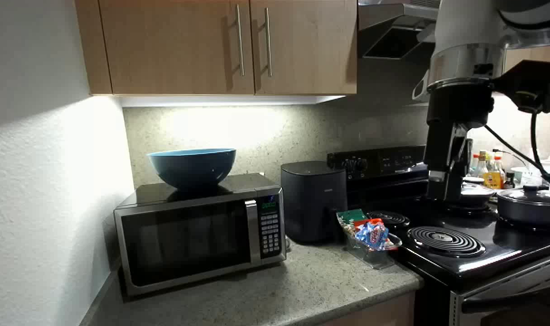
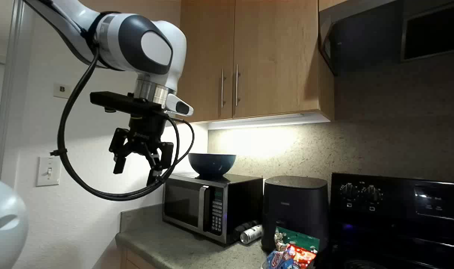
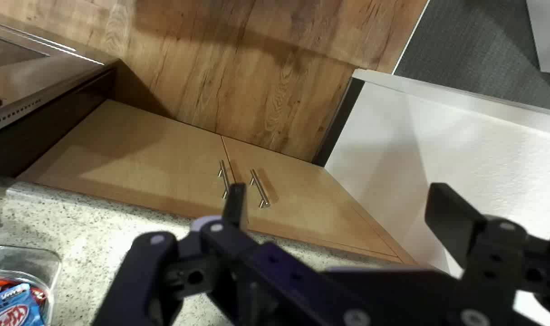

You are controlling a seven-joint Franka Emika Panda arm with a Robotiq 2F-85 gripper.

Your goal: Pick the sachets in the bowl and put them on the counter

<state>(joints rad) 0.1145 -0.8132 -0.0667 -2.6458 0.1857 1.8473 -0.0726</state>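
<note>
Blue, red and green sachets (image 1: 369, 230) lie heaped in the clear bowl (image 1: 372, 258), on the counter (image 1: 311, 276) before the fryer (image 1: 313, 199) and just beside the stove (image 1: 465, 265). We judge that the bowl serves to keep them together. Its long axis runs from the fryer toward the counter's front edge. The green sachet (image 2: 300, 239) slants at the fryer end; a blue sachet (image 3: 12, 308) lies nearer the front, its own long axis uncertain. We find the gripper (image 2: 135, 175) well apart, raised, spread, pointing down and holding nothing, presumably for clearance before any reach.
</note>
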